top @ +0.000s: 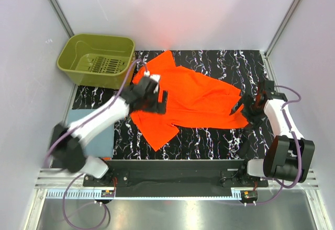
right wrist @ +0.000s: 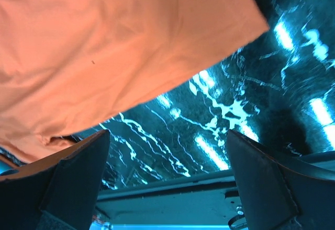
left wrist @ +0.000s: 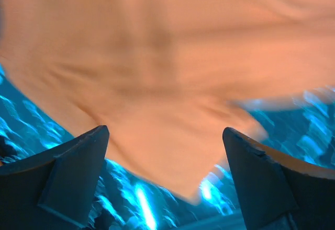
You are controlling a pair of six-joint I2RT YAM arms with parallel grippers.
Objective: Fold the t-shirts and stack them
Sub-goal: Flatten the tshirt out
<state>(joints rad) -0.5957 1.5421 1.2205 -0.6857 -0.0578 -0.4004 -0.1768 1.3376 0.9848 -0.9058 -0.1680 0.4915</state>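
The bright orange t-shirt lies spread and wrinkled across the black marbled mat. My left gripper hovers open over the shirt's left part. In the left wrist view, which is blurred, a corner of the orange cloth shows beneath the wide-apart fingers. My right gripper is open at the shirt's right edge. Its wrist view has orange cloth at the upper left and bare mat between its fingers. The blue-grey t-shirt lies folded flat at the near left, partly hidden by the left arm.
An olive-green plastic basket stands at the far left, on the mat. White enclosure walls close in on the left, back and right. The arms' bases and a metal rail run along the near edge.
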